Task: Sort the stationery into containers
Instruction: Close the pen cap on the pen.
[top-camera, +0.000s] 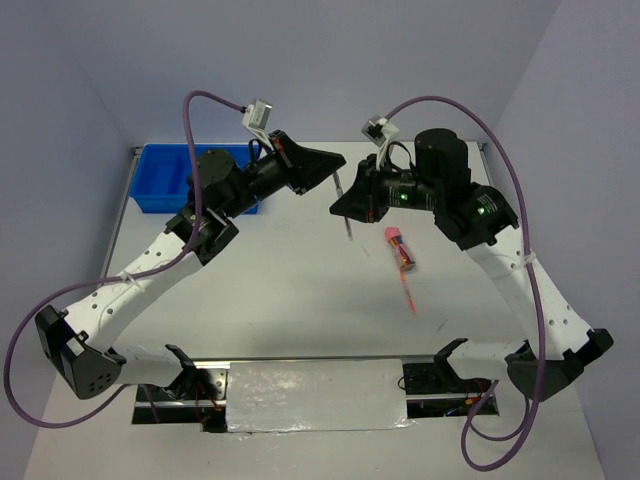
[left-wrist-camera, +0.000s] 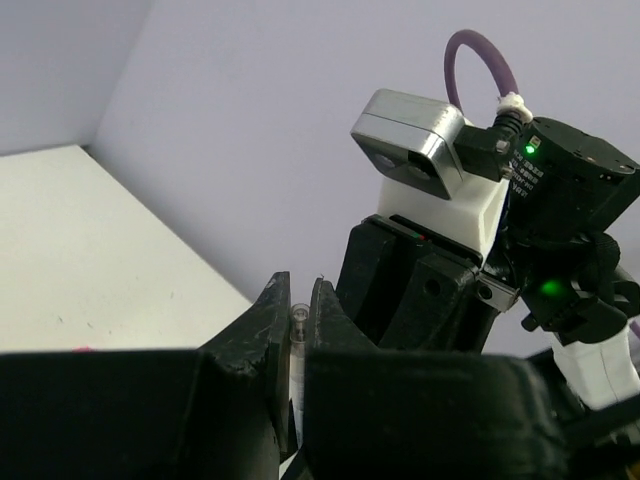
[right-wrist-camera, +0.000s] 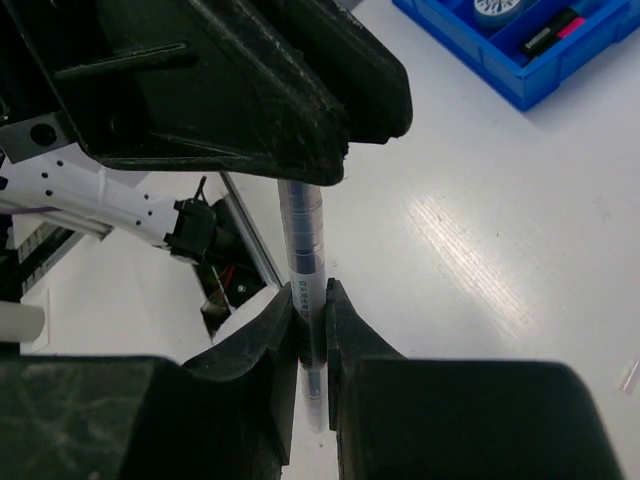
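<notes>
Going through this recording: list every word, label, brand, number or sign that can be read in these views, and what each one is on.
No text here can be read for certain.
On the pen barrel: a line of dark print, too blurred to read.
On the sticker below the upper green light of the right arm: tiny white print, too small to read.
On the blue-white disc in the blue tray: markings only, nothing legible.

A white, matte rectangular table (top-camera: 290, 290) fills the middle of the top view, with a thin metal edge strip (top-camera: 120, 205) running along its left side. A dull silver rectangular plate (top-camera: 315, 395) sits at the bottom centre of the frame. Plain pale lilac-grey walls (top-camera: 330, 60) rise behind and at both sides, meeting in soft corners at upper left and upper right. The light is even and diffuse. In the right wrist view a faint sheen streaks the table.
</notes>
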